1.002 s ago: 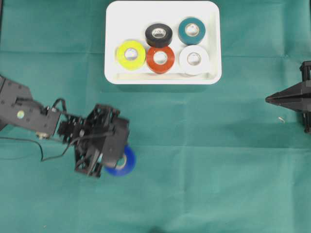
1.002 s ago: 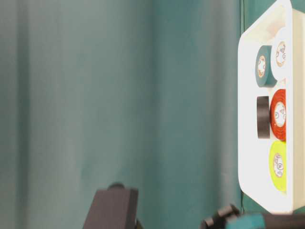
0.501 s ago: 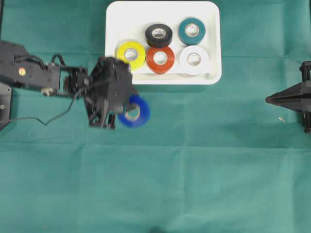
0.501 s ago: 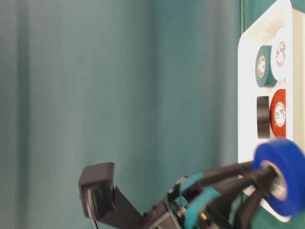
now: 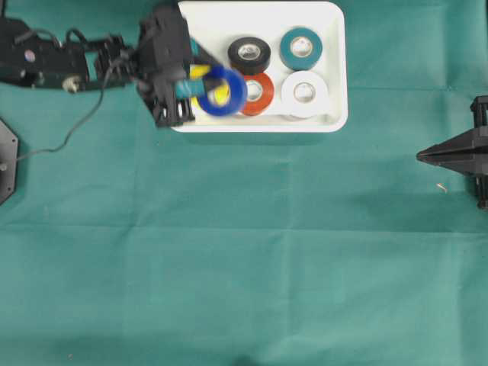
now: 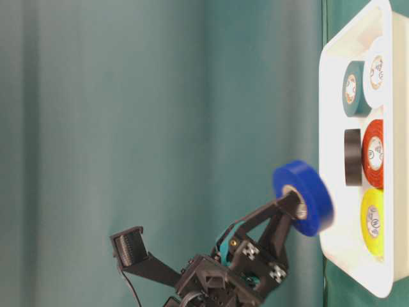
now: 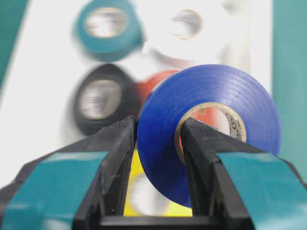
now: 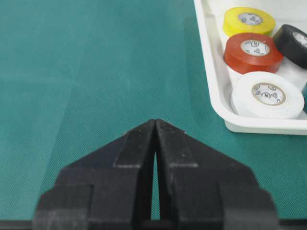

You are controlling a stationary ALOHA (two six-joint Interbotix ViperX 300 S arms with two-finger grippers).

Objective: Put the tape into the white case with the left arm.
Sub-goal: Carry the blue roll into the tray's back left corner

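My left gripper is shut on the wall of a blue tape roll, one finger outside it and one in its core. The roll hangs tilted in the air above the left part of the white case, over the yellow roll. In the case lie a black roll, a red roll, a teal roll and a white roll. My right gripper rests shut at the right edge, holding nothing.
Green cloth covers the table. The left arm's black links and thin cable stretch in from the upper left. In the right wrist view the case's near rim lies to the right of my shut fingers.
My left gripper has lifted the blue roll off the cloth and carried it up and away from the front, from below the case to above its left part. The right arm has stayed still.
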